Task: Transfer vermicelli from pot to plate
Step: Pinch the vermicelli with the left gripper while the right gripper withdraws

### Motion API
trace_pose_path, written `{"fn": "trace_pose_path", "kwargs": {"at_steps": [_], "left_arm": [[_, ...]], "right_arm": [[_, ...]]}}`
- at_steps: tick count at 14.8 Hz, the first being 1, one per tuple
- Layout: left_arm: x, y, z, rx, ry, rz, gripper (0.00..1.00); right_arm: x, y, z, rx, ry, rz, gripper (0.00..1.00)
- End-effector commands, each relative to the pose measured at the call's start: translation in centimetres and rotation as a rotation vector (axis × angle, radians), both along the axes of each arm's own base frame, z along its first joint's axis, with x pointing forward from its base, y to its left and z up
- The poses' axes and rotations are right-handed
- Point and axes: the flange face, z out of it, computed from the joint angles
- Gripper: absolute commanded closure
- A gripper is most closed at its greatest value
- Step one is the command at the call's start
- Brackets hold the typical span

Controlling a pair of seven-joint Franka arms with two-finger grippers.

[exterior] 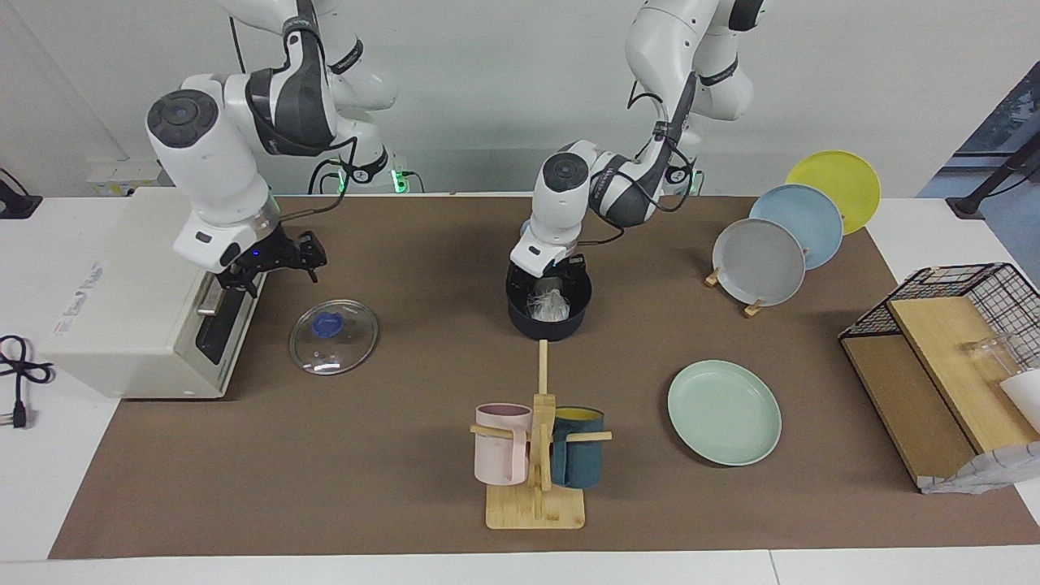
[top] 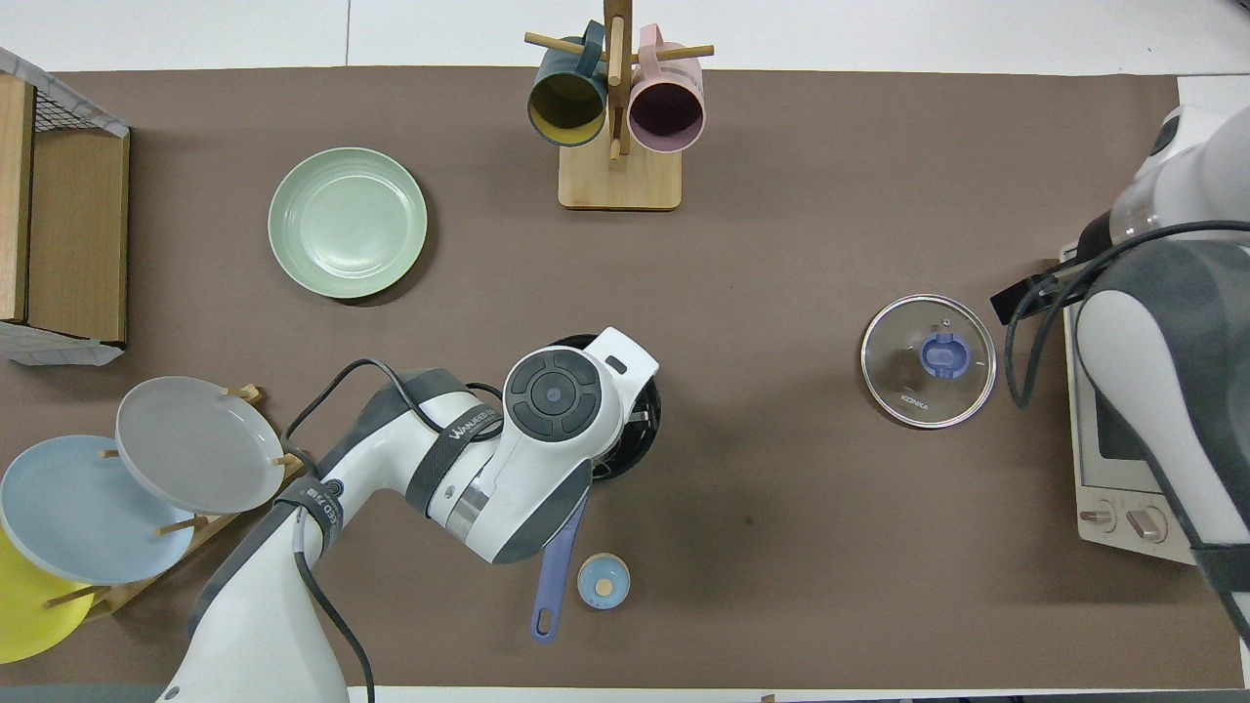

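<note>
The left gripper is dipping open-fingered into the small dark navy pot, over the whitish vermicelli clump. The right gripper is hanging open above the table beside the white toaster oven, near the clear glass lid

White arms with dark grey joints — black cables, black grippers.

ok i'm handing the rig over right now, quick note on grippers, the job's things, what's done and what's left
Left gripper: down inside the pot, at the vermicelli; no grip can be seen.
Right gripper: open, empty, raised in front of the toaster oven, beside the glass lid.
Lid is off and lies flat on the mat.
Plate is bare, at the left arm's end, farther from the robots than the pot.
Left: grasp the vermicelli, carry it to the plate.
</note>
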Motion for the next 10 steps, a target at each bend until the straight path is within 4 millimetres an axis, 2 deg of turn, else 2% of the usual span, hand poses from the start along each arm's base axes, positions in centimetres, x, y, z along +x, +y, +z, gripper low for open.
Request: {"fn": "trace_pose_path", "kwargs": {"at_steps": [1,2,3,5,7,9,10], "left_arm": [[-0.1,-0.3,-0.3,-0.009,-0.004,-0.001,0.44],[0.0,-0.3,-0.3,-0.008,-0.005,0.000,0.89],[0.0,-0.3,-0.3,-0.006,-0.008,-0.006,1.00],[0.4,-0.4,0.6,-0.010,-0.014,-0.005,1.00],[0.9,0.2,1.7,-0.014,-0.023,0.005,1.00],[1.5,0.9,4.1,-0.012,-0.025,0.016,1.00],[2.0,1.4,5.7,-0.006,-0.019,0.019,1.00]], "right_arm": [[-0.4,-0.5,3.7,0.012,0.013,-0.037,0.00],[-0.5,-0.8,4.8,0.018,0.013,-0.042,0.00],[-0.6,-1.6,5.9,0.020,0.004,-0.056,0.00],[-2.3,-2.0,8.2,0.008,0.004,-0.069,0.00],[-3.2,-1.2,8.5,-0.002,0.032,-0.059,0.00],[-3.4,-3.1,8.4,0.009,0.042,-0.091,0.00],[-3.9,-2.5,8.6,0.019,0.042,-0.088,0.00]]}}
